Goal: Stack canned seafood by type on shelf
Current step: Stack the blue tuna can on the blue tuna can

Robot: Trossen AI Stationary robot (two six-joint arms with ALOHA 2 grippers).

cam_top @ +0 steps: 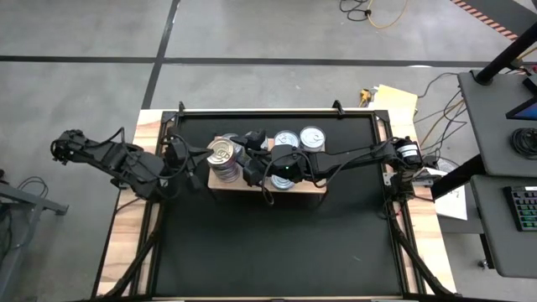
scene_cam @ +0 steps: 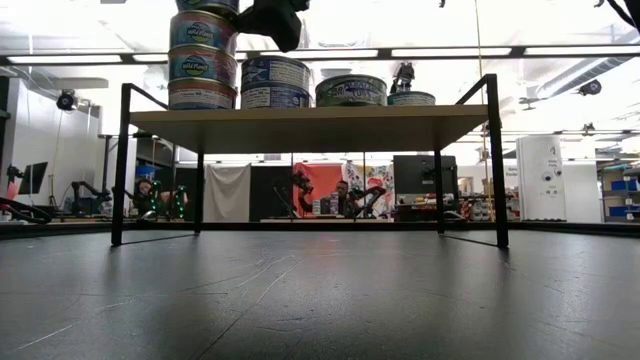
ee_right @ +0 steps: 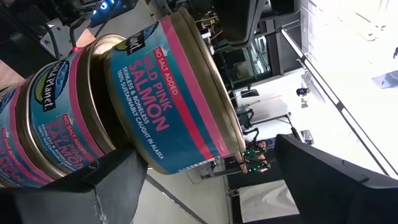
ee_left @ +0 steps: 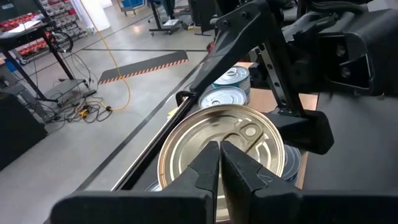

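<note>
The shelf (scene_cam: 300, 128) is a light-wood board on a black frame, standing at the far middle of the black mat. At its left end rises a tall stack of pink salmon tins (scene_cam: 203, 62), with a gold lid (cam_top: 221, 153) on top. My right gripper (cam_top: 241, 159) reaches in level from the right and is open, one finger on each side of the top tin (ee_right: 168, 93). My left gripper (ee_left: 221, 163) is shut and hovers just left of the stack at lid height. A lower stack (scene_cam: 275, 82) and single tins (cam_top: 312, 137) sit further right on the board. My right gripper has one finger (ee_right: 112, 180) right by the top tin's labelled wall (ee_right: 146, 127), and I cannot tell whether it touches. The other finger (ee_right: 329, 174) stands apart from the tin. The tin rests upright on the stack.
The shelf's black legs (scene_cam: 120, 165) (scene_cam: 497, 160) stand on the mat (cam_top: 277, 243), which lies bare in front of the shelf. A desk with a keyboard (cam_top: 524, 210) and cables is off the table's right side.
</note>
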